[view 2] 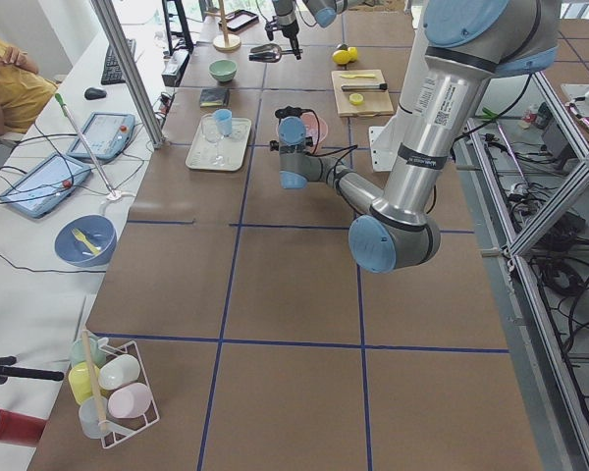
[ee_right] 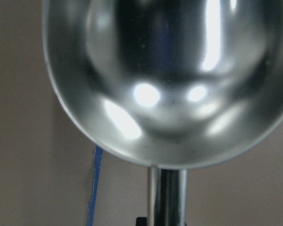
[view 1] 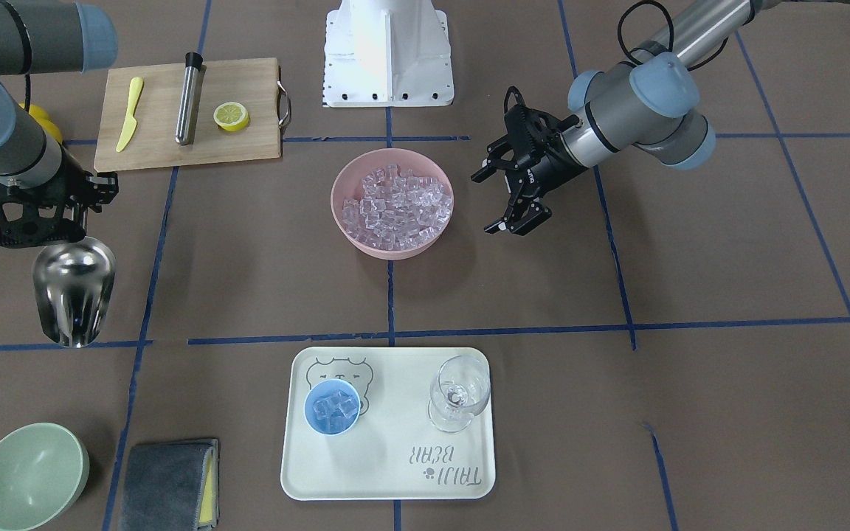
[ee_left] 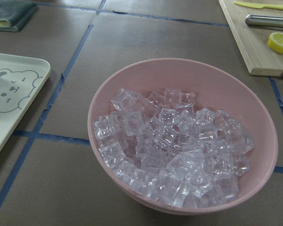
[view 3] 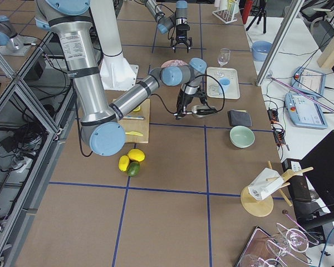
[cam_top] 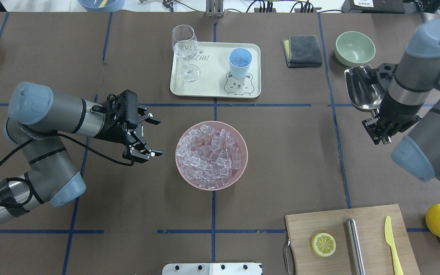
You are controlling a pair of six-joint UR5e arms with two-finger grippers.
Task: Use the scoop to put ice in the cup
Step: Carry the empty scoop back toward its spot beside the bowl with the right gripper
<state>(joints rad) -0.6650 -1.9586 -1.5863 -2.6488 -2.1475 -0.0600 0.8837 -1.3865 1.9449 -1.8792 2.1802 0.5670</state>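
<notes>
Brown-papered tabletop (cam_top: 90, 57), blue tape grid. Clock bearings are read off the overhead view, with the pink bowl (cam_top: 189, 180) at the dial's centre.

- Cup (cam_top: 240, 63) stands upright at 12 o'clock on a cream tray (cam_top: 212, 88). A few cubes are already inside, so at least one load looks delivered.
- Main stock of ice (cam_top: 210, 154) is heaped in the pink bowl. Plenty left.
- Scoop (cam_top: 362, 89) is out at 2 o'clock, well apart from bowl and cup. Its trough is empty in the wrist view, and it appears lifted off the tabletop.
- Right end effector (cam_top: 376, 131) pinches the scoop's handle. The wrist sits behind the trough, likely so the lip can be driven forward into the heap.
- Left end effector (cam_top: 156, 137) is at 9 o'clock near the bowl, fingers spread, holding nothing. Probably placed there to steady the bowl.
- Wine glass (cam_top: 185, 46) shares the tray at the cup's 9 o'clock, apart from it.
</notes>
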